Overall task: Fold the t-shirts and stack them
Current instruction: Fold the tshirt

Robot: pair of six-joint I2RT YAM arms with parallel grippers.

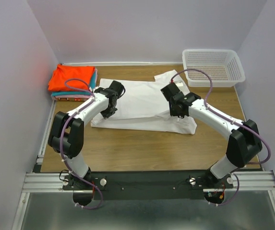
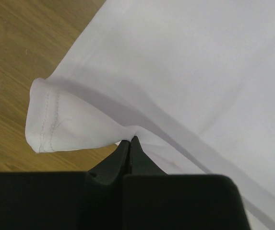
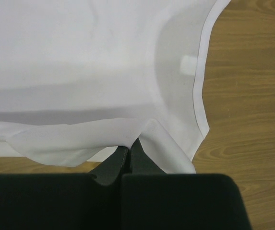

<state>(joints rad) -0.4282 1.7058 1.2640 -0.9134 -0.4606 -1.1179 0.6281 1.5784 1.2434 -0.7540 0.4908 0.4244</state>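
Note:
A plain white t-shirt (image 1: pixel 142 103) lies spread across the middle of the wooden table. My left gripper (image 1: pixel 109 106) is shut on the white t-shirt's left part, where a hemmed corner (image 2: pixel 43 122) folds over just past the closed tips (image 2: pixel 130 142). My right gripper (image 1: pixel 176 106) is shut on the cloth beside the neckline (image 3: pixel 200 81), a pinched flap (image 3: pixel 127 136) bunching at its tips. A folded stack sits at the back left, orange-red t-shirt (image 1: pixel 70 76) on top, with teal (image 1: pixel 95 76) and pink (image 1: pixel 70 98) edges showing beneath.
A white plastic mesh basket (image 1: pixel 214 67) stands at the back right corner. Purple walls close in the table on three sides. Bare wood (image 1: pixel 142 148) shows between the shirt and the arm bases.

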